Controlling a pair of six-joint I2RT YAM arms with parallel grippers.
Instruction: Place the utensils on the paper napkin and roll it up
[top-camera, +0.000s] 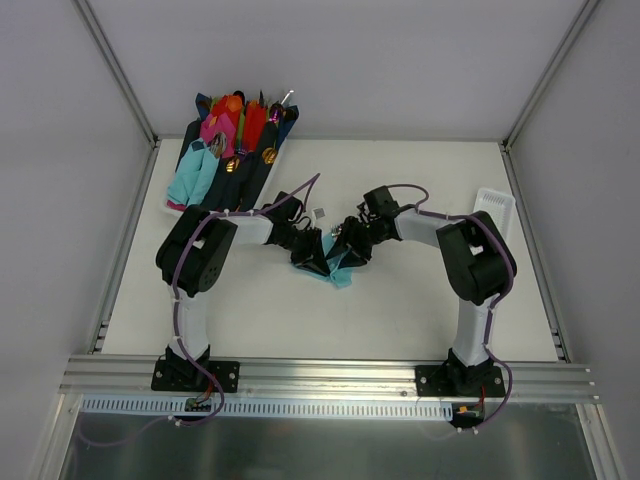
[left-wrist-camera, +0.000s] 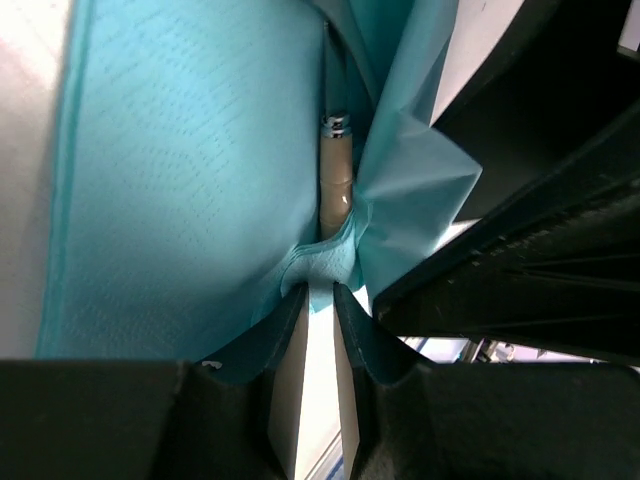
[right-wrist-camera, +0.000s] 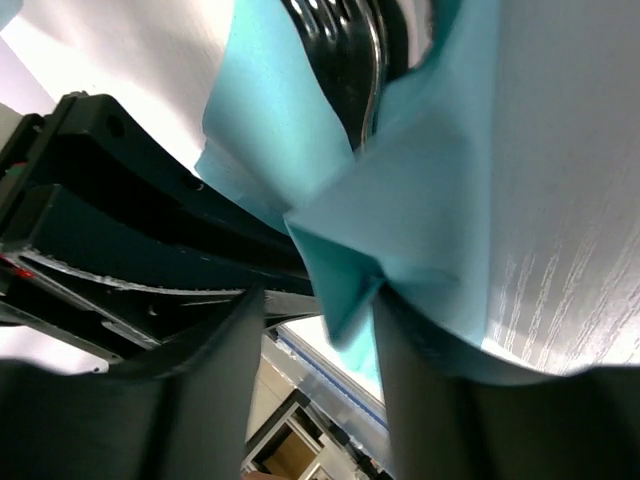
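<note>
The teal paper napkin (top-camera: 340, 275) lies crumpled at the table's middle, where both grippers meet over it. My left gripper (left-wrist-camera: 320, 288) is shut on a pinched fold of the paper napkin (left-wrist-camera: 190, 170). Past that fold a slim utensil handle (left-wrist-camera: 335, 175) lies in the napkin's crease. My right gripper (right-wrist-camera: 320, 315) stands open, its jaws apart. A loose corner of the napkin (right-wrist-camera: 420, 200) hangs between them, against the right finger (right-wrist-camera: 430, 400). Dark shiny fork tines (right-wrist-camera: 345, 60) poke out of the folds. From above, the left gripper (top-camera: 312, 255) and right gripper (top-camera: 347, 243) nearly touch.
A tray (top-camera: 176, 205) at the back left holds pink, red, navy and teal napkin bundles with gold cutlery. A white basket (top-camera: 497, 208) sits at the right edge. A small grey tag is fixed to the left gripper. The left arm's black housing (right-wrist-camera: 120, 230) crowds my right gripper.
</note>
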